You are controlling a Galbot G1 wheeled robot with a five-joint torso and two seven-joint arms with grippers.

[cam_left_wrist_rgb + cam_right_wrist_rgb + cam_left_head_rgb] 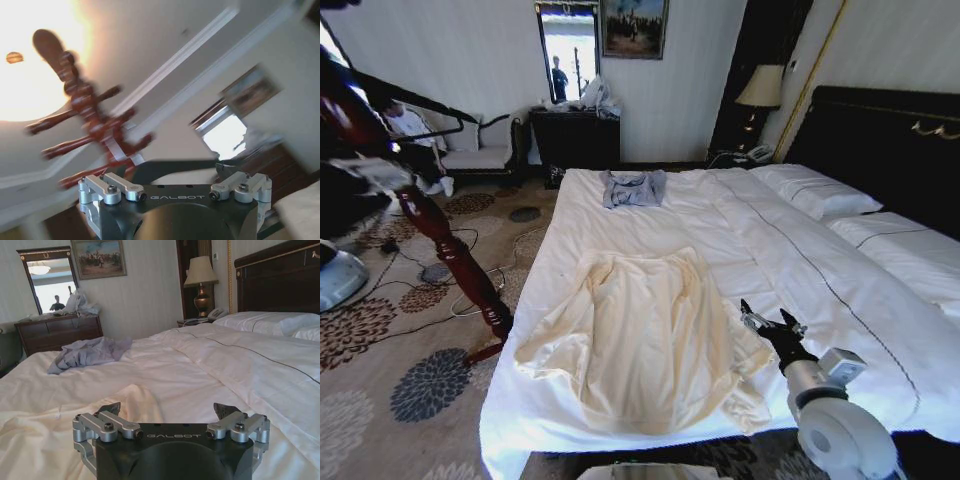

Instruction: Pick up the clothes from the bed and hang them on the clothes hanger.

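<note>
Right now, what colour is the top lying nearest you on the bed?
Cream, pale yellow top; clearest in the head view.

One bed (650, 215) carries two garments: one cream top (640, 335) and one small grey-blue garment (633, 187). Two white pillows (815, 188) lie at the one dark headboard (880, 135). One reddish wooden post (440, 240) stands on the carpet. On the wall hang one mirror (568, 50) and one picture (634, 27). One lamp (760, 88) stands beside the bed.
</note>
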